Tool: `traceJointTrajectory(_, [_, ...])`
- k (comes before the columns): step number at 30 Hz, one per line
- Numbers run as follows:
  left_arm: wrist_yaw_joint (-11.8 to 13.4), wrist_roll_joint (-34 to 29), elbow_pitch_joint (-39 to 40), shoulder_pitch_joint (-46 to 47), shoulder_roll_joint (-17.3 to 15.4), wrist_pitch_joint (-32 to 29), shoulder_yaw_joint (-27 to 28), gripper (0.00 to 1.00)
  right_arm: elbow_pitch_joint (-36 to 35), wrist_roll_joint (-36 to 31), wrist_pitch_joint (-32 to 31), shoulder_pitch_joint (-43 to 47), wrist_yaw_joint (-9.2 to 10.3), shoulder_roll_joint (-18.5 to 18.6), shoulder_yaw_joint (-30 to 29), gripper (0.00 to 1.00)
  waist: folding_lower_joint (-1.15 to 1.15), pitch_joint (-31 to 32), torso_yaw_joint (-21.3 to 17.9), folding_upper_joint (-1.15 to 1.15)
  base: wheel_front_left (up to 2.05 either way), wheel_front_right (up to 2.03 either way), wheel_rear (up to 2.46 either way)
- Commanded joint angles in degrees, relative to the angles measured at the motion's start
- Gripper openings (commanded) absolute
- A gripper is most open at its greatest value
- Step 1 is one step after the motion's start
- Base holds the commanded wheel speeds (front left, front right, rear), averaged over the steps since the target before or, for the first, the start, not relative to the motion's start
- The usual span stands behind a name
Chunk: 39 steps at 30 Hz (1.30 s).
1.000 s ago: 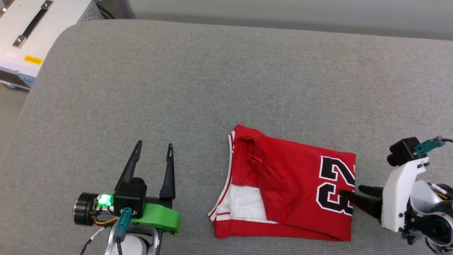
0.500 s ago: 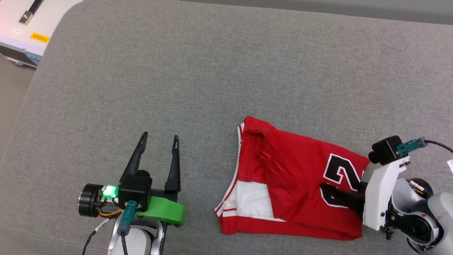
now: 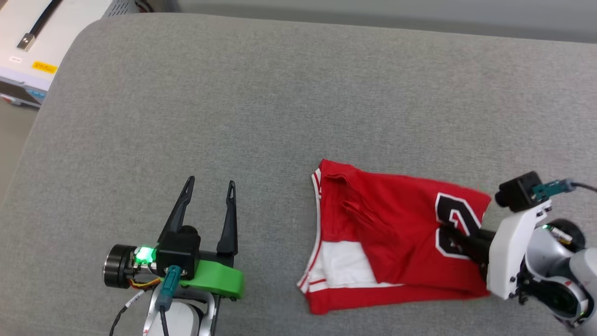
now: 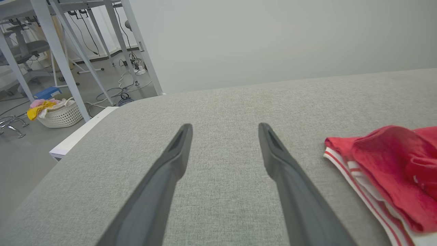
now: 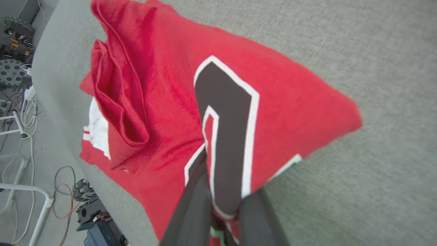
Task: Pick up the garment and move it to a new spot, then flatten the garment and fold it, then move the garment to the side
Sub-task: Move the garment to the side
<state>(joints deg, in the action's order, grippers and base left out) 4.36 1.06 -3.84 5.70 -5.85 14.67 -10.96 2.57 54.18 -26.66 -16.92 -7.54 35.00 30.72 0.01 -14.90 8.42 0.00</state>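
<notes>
- The right gripper [image 3: 451, 232] has its jaws pinching the garment [image 3: 387, 224] at its numbered edge — the cloth stretches ahead of them, long axis along the fingers.
- The left gripper [image 3: 210, 184] has its jaws spread and empty. The garment's striped end lies off their right side, apart.
- The right arm looks placed to drag it aside.

Grey padded surface [image 3: 233, 93]; white case [image 3: 42, 46], perhaps equipment; laundry basket [image 4: 61, 118] on floor [image 4: 20, 153].

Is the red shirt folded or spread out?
Folded. The shirt is a compact rectangle, with layers stacked along its edge.
</notes>
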Motion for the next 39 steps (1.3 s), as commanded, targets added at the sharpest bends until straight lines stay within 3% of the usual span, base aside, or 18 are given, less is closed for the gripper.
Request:
traceJointTrajectory(1, [0.42, 0.05, -0.03, -0.35, 0.12, 0.33, 0.15, 1.0, -0.82, -0.92, 0.74, -1.73, 0.05, 1.23, -0.11, 0.0, -0.01, 0.76, -1.25, 0.0, 0.0, 0.0, 0.0])
traceJointTrajectory(11, [0.57, 0.06, 0.61, -1.36, -0.39, 0.33, 0.99, 1.0, -5.18, -8.04, -0.16, -6.83, 0.05, 9.17, 0.25, 0.0, -0.01, 0.82, -9.71, 0.0, 0.0, 0.0, 0.0])
traceJointTrajectory(21, [0.77, -0.62, 2.25, -0.16, -2.56, 0.33, 2.4, 1.0, -5.28, -8.8, -1.48, -9.72, 0.05, 13.27, -2.87, 0.0, -0.01, -2.31, -17.39, 0.0, 0.0, 0.0, 0.0])
traceJointTrajectory(27, [0.61, -0.9, 3.84, 2.18, -3.97, 0.33, 2.97, 1.0, -1.02, -10.51, -1.76, -12.76, 0.05, 16.39, -5.15, 0.0, -0.01, -6.84, -18.67, 0.0, 0.0, 0.0, 0.0])
traceJointTrajectory(39, [1.28, -1.59, 8.69, 6.3, -5.62, 0.33, 2.75, 1.0, 16.42, -14.04, -1.99, -20.3, 0.05, 21.13, -12.73, 0.0, -0.01, -15.87, -16.46, 0.0, 0.0, 0.0, 0.0])
